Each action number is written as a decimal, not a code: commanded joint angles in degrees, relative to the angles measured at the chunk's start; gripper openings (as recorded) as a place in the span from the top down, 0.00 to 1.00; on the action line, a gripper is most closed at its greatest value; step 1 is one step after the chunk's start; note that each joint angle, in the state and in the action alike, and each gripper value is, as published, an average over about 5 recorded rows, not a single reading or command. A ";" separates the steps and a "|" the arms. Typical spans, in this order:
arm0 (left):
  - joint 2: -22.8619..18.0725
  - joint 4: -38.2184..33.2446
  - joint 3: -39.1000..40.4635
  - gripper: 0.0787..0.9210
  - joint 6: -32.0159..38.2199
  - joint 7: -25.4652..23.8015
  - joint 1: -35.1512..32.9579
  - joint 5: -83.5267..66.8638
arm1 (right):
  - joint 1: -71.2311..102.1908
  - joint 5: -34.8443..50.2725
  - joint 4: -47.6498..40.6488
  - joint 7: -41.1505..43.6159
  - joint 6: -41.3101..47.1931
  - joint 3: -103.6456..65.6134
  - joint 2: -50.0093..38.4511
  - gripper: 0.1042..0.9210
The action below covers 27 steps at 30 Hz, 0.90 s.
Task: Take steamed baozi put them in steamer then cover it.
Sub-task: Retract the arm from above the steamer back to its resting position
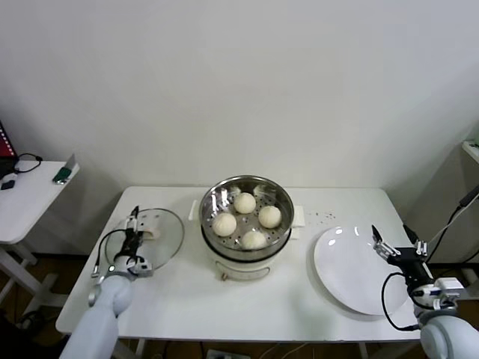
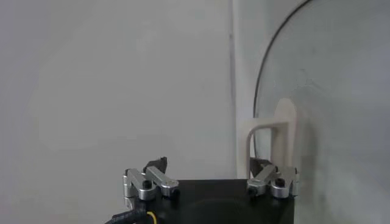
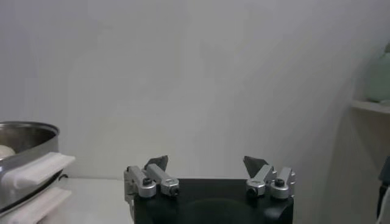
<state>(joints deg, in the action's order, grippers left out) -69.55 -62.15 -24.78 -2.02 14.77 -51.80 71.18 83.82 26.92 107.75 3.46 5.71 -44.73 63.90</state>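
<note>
The steamer [image 1: 245, 258] stands at the table's middle, uncovered, with several cream-white baozi [image 1: 245, 202] on its perforated tray. The cover [image 1: 168, 243], a clear glass lid with a white bar handle [image 1: 150, 233], lies flat on the table to the steamer's left. My left gripper [image 1: 133, 228] hovers open over the lid's near-left part. In the left wrist view the handle [image 2: 283, 134] stands just beyond one fingertip of the open left gripper [image 2: 210, 167]. My right gripper [image 1: 397, 243] is open and empty above the plate's right edge. The right wrist view shows the right gripper [image 3: 206, 163] and the steamer [image 3: 24, 137].
An empty white plate [image 1: 352, 277] lies on the table's right side. Small dark specks [image 1: 323, 217] dot the tabletop behind it. A side table [image 1: 30, 194] with small items stands to the left, and a shelf [image 3: 372, 106] to the right.
</note>
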 commanded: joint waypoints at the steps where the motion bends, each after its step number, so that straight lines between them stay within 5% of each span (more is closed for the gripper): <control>1: -0.14 2.42 0.35 0.12 1.74 -0.10 1.95 -1.09 | -0.06 -3.02 -0.84 0.48 -0.44 0.61 0.63 0.12; 6: -0.17 3.57 0.20 0.18 2.52 -0.30 2.25 -1.20 | -0.37 -4.22 -1.21 0.71 -0.72 1.09 0.87 0.12; 15: 0.47 1.66 0.13 0.49 2.86 -1.11 0.86 -2.32 | -1.51 -5.29 -2.43 0.90 -1.09 1.54 0.91 0.12; 27: 5.67 -15.07 -0.15 0.89 -1.84 -2.60 -8.04 -6.35 | -3.35 -6.40 -4.19 0.88 -1.68 2.22 0.35 0.12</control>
<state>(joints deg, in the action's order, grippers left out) -67.27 -64.71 -24.80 -0.59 12.52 -53.36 67.41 81.19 21.19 104.33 4.29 4.20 -42.69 64.44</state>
